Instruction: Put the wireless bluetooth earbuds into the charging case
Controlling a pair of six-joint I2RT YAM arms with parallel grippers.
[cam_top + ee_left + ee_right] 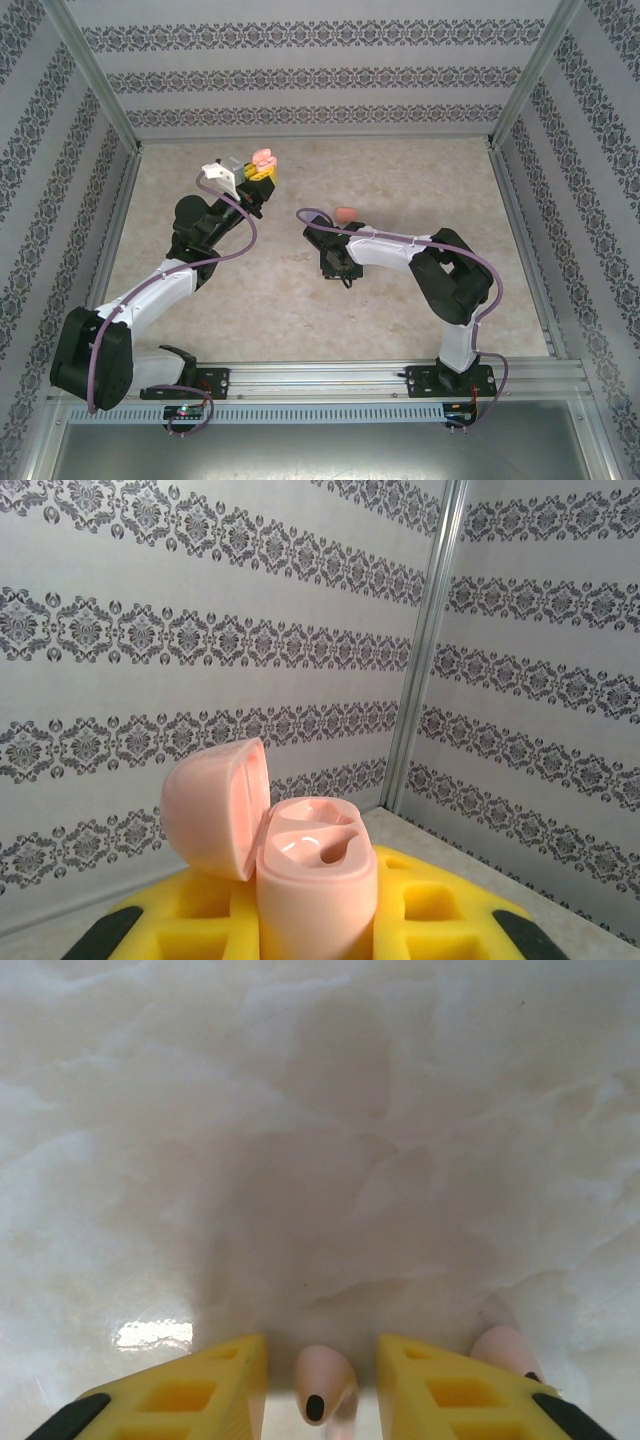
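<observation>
My left gripper [258,175] is raised at the back left and is shut on a pale pink charging case [315,880]. The case stands upright between the yellow fingers [440,910], its lid [215,805] swung open to the left, and both moulded wells are bare. My right gripper [322,1385] points down at the table near the middle [338,270]. Its jaws are open, straddling a pinkish earbud [322,1388] with a black dot on its tip, and a gap shows on each side. Another pinkish earbud [508,1352] lies just outside the right finger [450,1390].
A small pinkish-orange thing [345,213] lies on the marble table beyond the right wrist; I cannot tell what it is. Patterned walls with metal posts [425,640] enclose the table [420,180] on three sides.
</observation>
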